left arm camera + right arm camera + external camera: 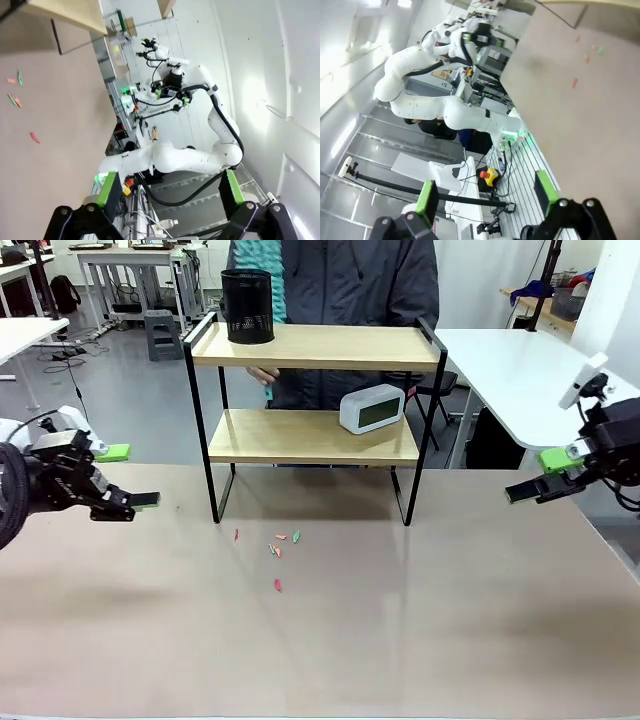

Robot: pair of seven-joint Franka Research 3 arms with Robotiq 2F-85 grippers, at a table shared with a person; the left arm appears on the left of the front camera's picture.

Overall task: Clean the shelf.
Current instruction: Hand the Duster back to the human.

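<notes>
shelf (312, 390) between left gripper (128, 476), right gripper (542, 476), apart.

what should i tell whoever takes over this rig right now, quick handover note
Left gripper: open, empty, hovering at the table's left edge.
Right gripper: open, empty, hovering at the right edge.
Shelf: stands at the far middle of the table. Black mesh cup on the top board, left end; white clock on the lower board, right side.
Person's hand is behind the shelf, between the boards.
Small coloured scraps lie on the table in front of the shelf.
Done: nothing visibly. Left: cup and clock still on the shelf, scraps uncollected.
</notes>
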